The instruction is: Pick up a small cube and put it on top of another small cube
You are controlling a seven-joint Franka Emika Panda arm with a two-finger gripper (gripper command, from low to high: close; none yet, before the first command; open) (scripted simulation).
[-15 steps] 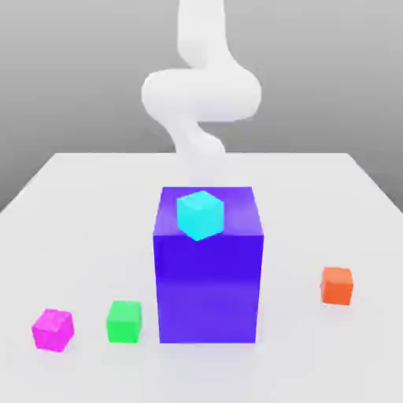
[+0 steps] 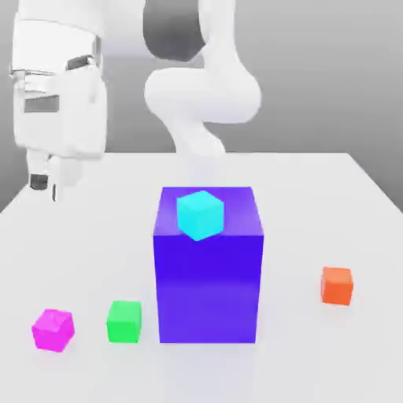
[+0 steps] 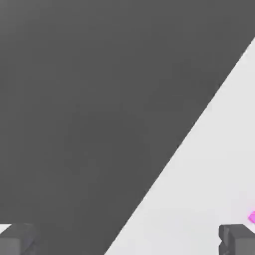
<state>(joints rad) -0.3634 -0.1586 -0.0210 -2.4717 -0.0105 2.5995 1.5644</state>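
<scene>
arm (image 2: 201, 94): bent, raised | pincer (image 2: 45, 183): pointing down, spread wide, empty

On the white table (image 2: 330, 197), a cyan cube (image 2: 200, 214) sits atop a large blue-purple block (image 2: 208, 283). A green cube (image 2: 124, 321) and a magenta cube (image 2: 53, 329) lie toward the exterior view's left, an orange cube (image 2: 337, 285) toward its right. The gripper (image 2: 44, 183) hangs high, fingers empty.

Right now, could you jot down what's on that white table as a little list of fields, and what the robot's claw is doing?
surface: white table
centre: large blue-purple block
on the block: small cyan cube
exterior view's left, front: small magenta cube, small green cube beside it, apart
exterior view's right: small orange cube
gripper: open, holding nothing, up above the table's left side
stacking: not yet done
</scene>
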